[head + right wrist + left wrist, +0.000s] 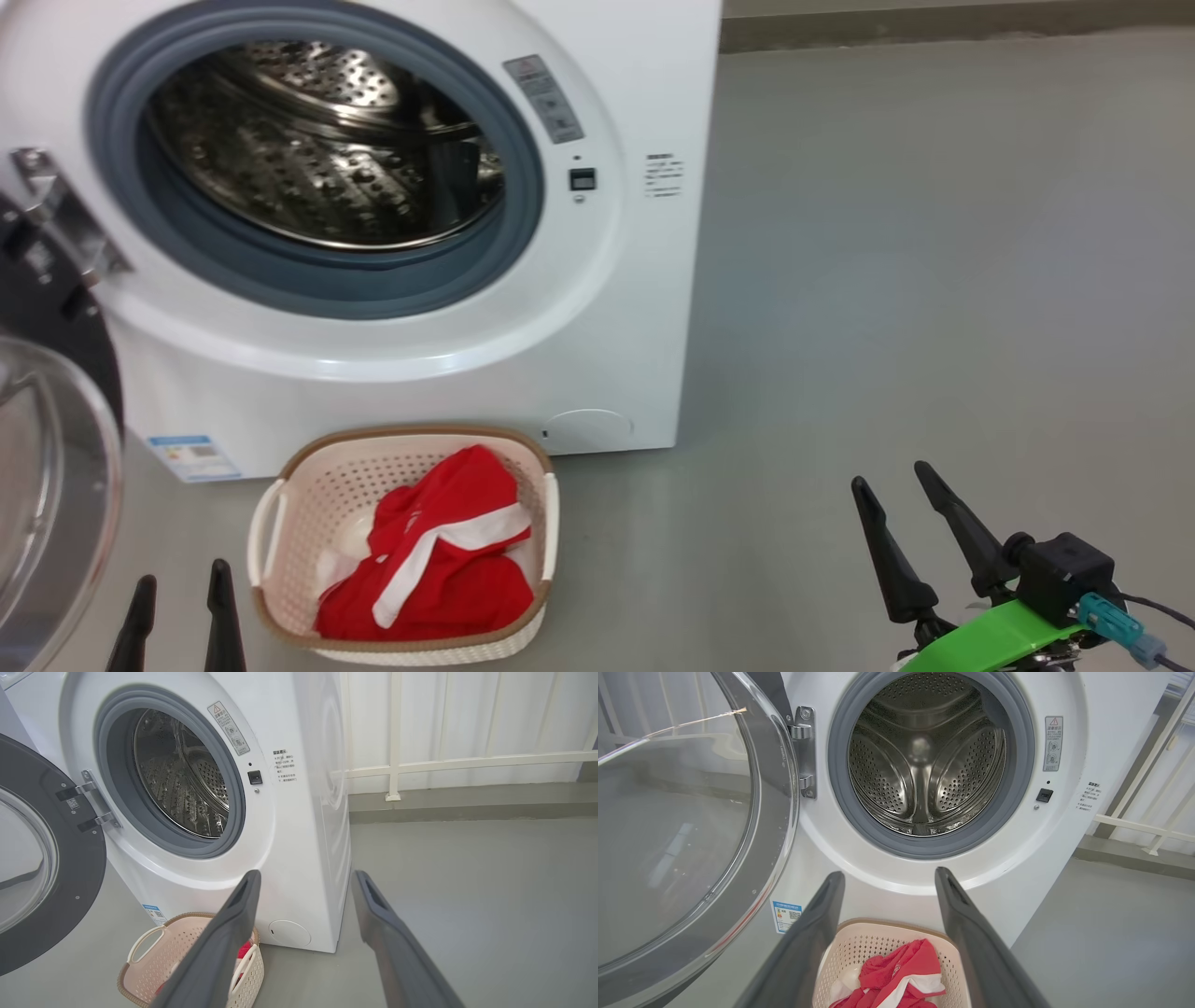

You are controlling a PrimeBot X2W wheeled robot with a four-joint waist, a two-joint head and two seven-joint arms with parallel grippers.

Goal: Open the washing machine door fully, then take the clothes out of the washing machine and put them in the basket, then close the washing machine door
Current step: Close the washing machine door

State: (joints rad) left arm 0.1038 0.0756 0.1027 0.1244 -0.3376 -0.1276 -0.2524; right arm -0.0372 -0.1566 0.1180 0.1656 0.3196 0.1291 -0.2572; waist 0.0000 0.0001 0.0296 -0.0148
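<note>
The white washing machine (616, 308) stands with its door (47, 467) swung wide to the left; the black rim and clear bowl window of the door (677, 830) show up close in the left wrist view. Its steel drum (924, 756) looks bare. Red clothes (439, 560) with white stripes lie in the cream basket (280, 523) on the floor before the machine. My left gripper (180, 588) hangs open just left of the basket, holding nothing. My right gripper (892, 481) is open over bare floor at the right, well away from the machine.
Grey floor (934, 233) stretches to the right of the machine. A white railing (467, 760) and a low kerb run along the wall behind. The open door (42, 858) takes up the space left of the basket (145, 961).
</note>
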